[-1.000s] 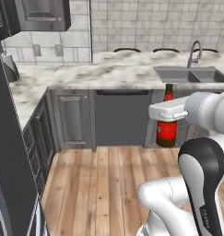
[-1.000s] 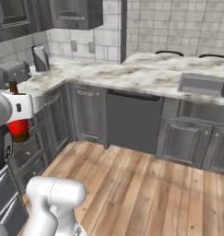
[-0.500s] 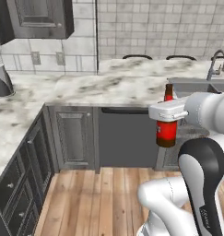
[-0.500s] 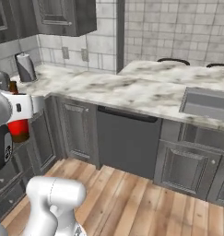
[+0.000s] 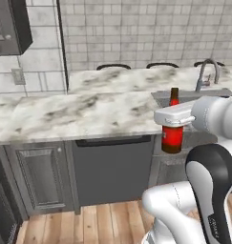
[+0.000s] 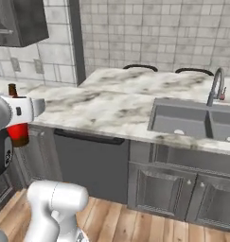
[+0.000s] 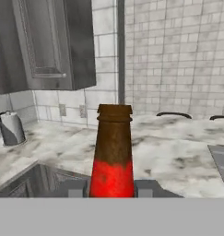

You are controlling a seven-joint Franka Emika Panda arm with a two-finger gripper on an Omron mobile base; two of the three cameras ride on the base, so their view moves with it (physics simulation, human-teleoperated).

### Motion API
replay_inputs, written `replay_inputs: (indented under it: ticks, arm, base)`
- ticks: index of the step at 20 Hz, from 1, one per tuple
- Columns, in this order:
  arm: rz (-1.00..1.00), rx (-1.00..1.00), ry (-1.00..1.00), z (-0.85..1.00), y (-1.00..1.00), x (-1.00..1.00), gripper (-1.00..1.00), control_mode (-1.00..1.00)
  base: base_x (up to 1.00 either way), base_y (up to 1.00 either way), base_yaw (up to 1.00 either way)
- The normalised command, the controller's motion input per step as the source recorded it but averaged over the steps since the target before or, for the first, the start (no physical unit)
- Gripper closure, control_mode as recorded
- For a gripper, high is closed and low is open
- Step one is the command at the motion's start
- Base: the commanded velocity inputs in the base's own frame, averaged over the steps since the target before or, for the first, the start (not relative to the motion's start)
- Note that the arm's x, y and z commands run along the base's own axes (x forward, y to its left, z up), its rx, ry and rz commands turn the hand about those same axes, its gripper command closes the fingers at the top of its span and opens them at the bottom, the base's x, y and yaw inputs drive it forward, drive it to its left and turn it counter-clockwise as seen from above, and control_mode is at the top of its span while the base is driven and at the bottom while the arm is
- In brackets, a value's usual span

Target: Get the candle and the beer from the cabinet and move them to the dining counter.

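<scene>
Gripping the beer [image 5: 173, 134] upright, the gripper [image 5: 174, 116] has its jaws closed on the bottle just under the neck, so the red label hangs below the jaws and the narrow neck and cap stand up above them. That high, level hold looks chosen to keep the bottle from tipping while the base carries it. In the hand view the bottle neck [image 7: 113, 146] rises straight between the two dark fingertips [image 7: 75, 188], which press on either side of it. Beyond the jaws lies the dining counter [image 5: 89, 112] with its sink [image 6: 180, 120] and tap [image 5: 208, 71]; the bottle is held off its front edge, not yet over the marble, so the set-down is judged still to come. The cabinet [image 7: 49, 44] hangs up and to the left of the jaws.
</scene>
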Motion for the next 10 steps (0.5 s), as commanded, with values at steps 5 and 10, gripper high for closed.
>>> replay_inputs:
  ticks: [5,10]
  arm:
    - [0.00,0.00,0.00,0.00,0.00,0.00,1.00,1.00]
    - [0.00,0.00,0.00,0.00,0.00,0.00,1.00,1.00]
  base:
    - [0.13,-0.46,-0.76]
    - [0.02,-0.33,-0.82]
